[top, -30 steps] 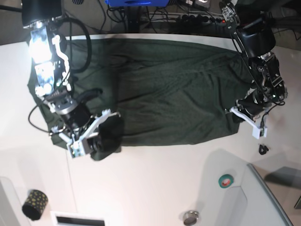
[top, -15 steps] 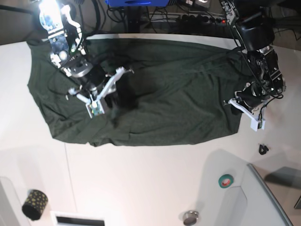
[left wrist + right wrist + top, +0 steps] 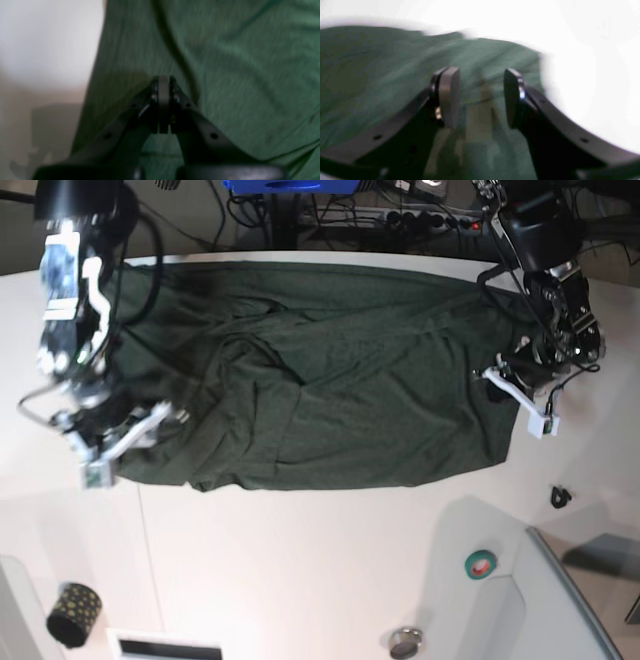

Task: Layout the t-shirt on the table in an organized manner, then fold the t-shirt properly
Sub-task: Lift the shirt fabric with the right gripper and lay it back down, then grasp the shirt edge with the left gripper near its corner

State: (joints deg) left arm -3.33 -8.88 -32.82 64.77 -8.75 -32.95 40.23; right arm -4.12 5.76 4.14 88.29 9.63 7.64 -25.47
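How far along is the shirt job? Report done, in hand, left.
Done: the dark green fabric t-shirt lies spread across the white table, though wrinkled. In hand: the left gripper is shut at the shirt's edge; whether it pinches cloth is unclear. The right gripper is open, holding nothing. Left: smoothing, then all folds.

T-shirt (image 3: 340, 380) spread across the table (image 3: 300, 570), a gripper at each end.

I can read no text, label or number anywhere. Nothing in my three views carries legible writing.
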